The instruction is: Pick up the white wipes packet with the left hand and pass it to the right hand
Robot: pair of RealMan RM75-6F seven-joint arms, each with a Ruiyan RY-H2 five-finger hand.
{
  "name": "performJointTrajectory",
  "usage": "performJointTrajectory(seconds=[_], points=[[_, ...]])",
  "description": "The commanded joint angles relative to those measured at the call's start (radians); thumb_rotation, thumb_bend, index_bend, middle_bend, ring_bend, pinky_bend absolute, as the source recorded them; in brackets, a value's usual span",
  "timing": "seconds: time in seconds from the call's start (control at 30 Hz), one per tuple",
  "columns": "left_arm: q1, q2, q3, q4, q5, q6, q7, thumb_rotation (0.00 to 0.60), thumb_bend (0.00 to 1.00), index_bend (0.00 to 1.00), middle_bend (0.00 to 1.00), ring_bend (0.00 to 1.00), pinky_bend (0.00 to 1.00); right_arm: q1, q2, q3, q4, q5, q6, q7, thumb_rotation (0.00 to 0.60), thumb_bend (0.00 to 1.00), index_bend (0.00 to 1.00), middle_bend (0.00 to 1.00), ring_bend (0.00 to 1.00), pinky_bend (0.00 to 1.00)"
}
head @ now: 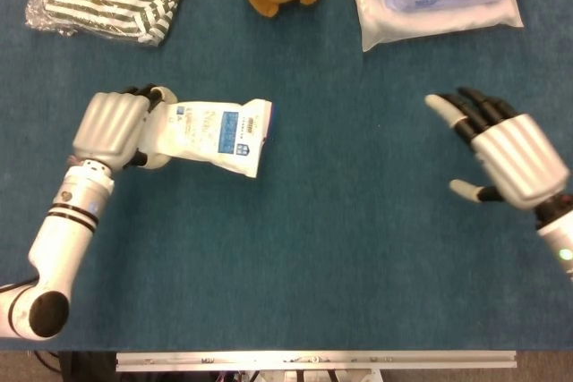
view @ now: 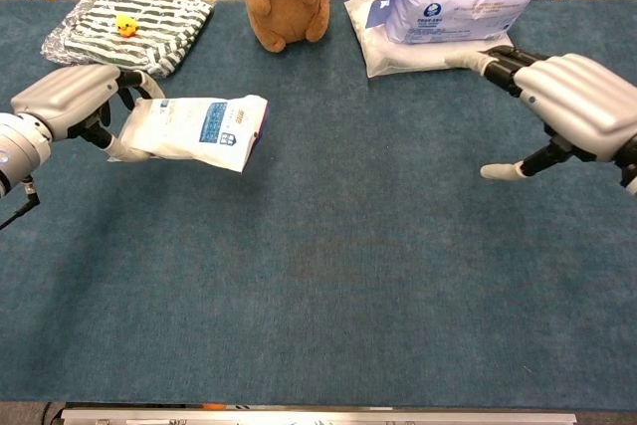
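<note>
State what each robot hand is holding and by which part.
The left robot hand grips the white wipes packet by its left end, the printed end sticking out toward the right robot hand, which holds nothing, fingers spread.

Wipes packet point(head: 215, 132) in left robot hand point(head: 112, 124), right robot hand point(head: 506, 156) well apart, opposite.
</note>
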Motion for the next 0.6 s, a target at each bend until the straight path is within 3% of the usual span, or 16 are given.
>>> performJointTrajectory(seconds=[0.03,0.6], points=[[-0.015,-0.016,-0.010,-0.007,-0.024,0.005,0.023,0.600,0.16,0.39,0.37,0.34,0.51,0.034,-0.034,0.005,-0.032,0.045,-0.050,-0.060,0.600,0.00,0.01,0.09,0.04,0.18],[-0.051,-0.129,-0.048,-0.053,-0.191,0.167,0.224,0.600,0.16,0.39,0.38,0.35,0.53,0.093,-0.203,0.037,0.004,0.129,-0.036,-0.187,0.600,0.00,0.00,0.08,0.04,0.17]])
